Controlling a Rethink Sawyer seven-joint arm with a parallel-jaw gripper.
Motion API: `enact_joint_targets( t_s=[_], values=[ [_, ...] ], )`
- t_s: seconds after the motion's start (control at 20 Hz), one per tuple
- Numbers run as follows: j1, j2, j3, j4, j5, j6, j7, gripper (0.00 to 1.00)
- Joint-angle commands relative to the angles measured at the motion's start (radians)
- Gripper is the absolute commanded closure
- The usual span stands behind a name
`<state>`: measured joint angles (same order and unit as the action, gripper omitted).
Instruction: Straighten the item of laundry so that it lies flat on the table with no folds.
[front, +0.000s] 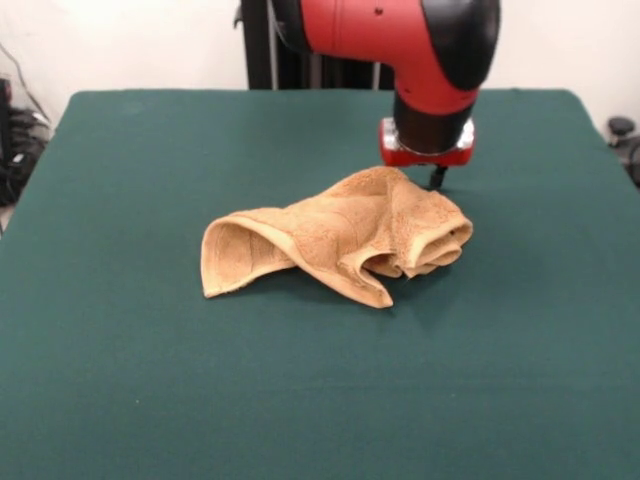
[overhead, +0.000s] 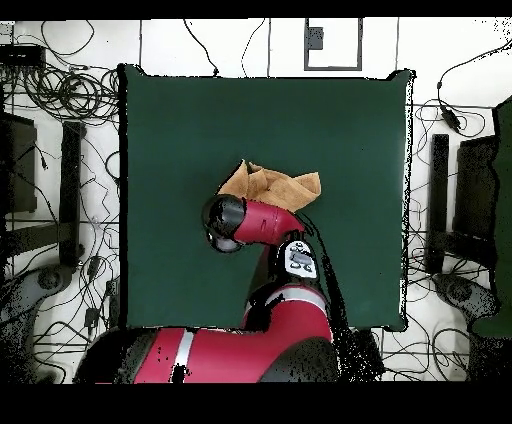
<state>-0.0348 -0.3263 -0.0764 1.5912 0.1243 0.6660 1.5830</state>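
The tan-orange towel (front: 340, 240) lies crumpled near the middle of the dark green table (front: 300, 400), with rolled folds at its right end and a flap curled over at its left. My gripper (front: 437, 178) is low behind the towel's right end, right at its far edge, mostly hidden by the cloth and the wrist. In the overhead view the towel (overhead: 278, 187) shows partly under the arm's wrist (overhead: 226, 222), which hides the gripper.
The red and black arm (overhead: 270, 225) reaches from the base over the table's robot side. Cables and stands lie on the floor round the table (overhead: 60, 100).
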Motion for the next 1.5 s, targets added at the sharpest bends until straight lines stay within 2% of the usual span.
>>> enact_joint_targets(
  t_s=[0.05,0.35,1.0,1.15,1.3,1.5],
  values=[
    [-0.172,0.335,0.075,-0.178,-0.094,-0.515,0.082,0.00],
    [-0.238,0.343,0.131,-0.227,-0.170,-0.422,-0.030,0.00],
    [-0.297,0.343,0.186,-0.232,-0.279,-0.430,0.017,0.00],
    [-0.308,0.340,0.192,-0.221,-0.323,-0.491,0.034,0.00],
    [-0.268,0.345,0.146,-0.243,-0.356,-0.533,0.096,0.00],
    [-0.121,0.371,-0.037,-0.276,-0.360,-0.771,0.294,0.00]
  ],
)
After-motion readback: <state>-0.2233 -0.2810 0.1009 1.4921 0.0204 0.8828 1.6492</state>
